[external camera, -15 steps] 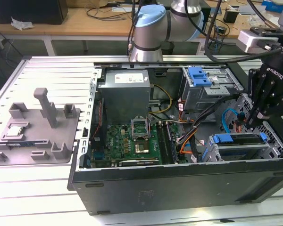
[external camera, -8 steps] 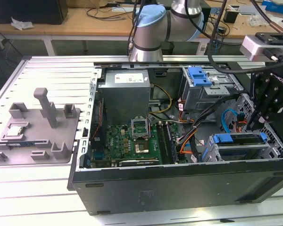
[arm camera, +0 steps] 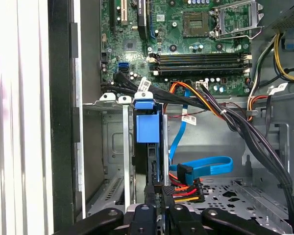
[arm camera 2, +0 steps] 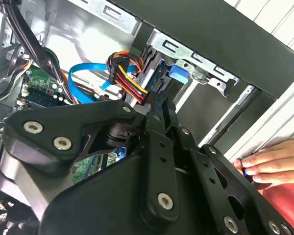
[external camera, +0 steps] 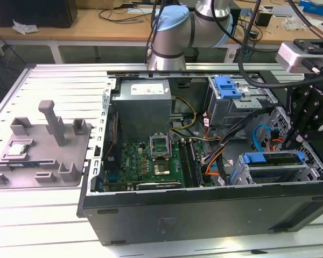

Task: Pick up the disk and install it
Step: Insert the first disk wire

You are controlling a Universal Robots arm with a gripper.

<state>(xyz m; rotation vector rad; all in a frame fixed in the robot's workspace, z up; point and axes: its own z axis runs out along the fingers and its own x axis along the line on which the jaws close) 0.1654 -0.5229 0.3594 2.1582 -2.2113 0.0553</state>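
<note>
The disk (external camera: 274, 159) stands on edge in the lower drive cage (external camera: 269, 174) at the exterior view's right, its blue bracket showing at both ends. In the first wrist view the disk (arm camera: 156, 156) is seen edge-on in a cage slot, with its blue tab (arm camera: 148, 128) at the far end. My gripper (arm camera: 159, 213) sits at the disk's near end, a finger on each side, shut on it. In the second wrist view my gripper (arm camera 2: 161, 103) meets the disk beside the blue tab (arm camera 2: 178, 73). From outside, the gripper (external camera: 295, 144) hangs just above the cage.
Orange, red and yellow power wires (arm camera: 186, 191) and a blue data cable (arm camera: 206, 166) lie right beside the disk. A person's hand (arm camera 2: 264, 164) is over the table beside the case. The motherboard (external camera: 151, 161), the upper bay's blue latch (external camera: 226, 86) and a grey fixture tray (external camera: 43, 145) lie further off.
</note>
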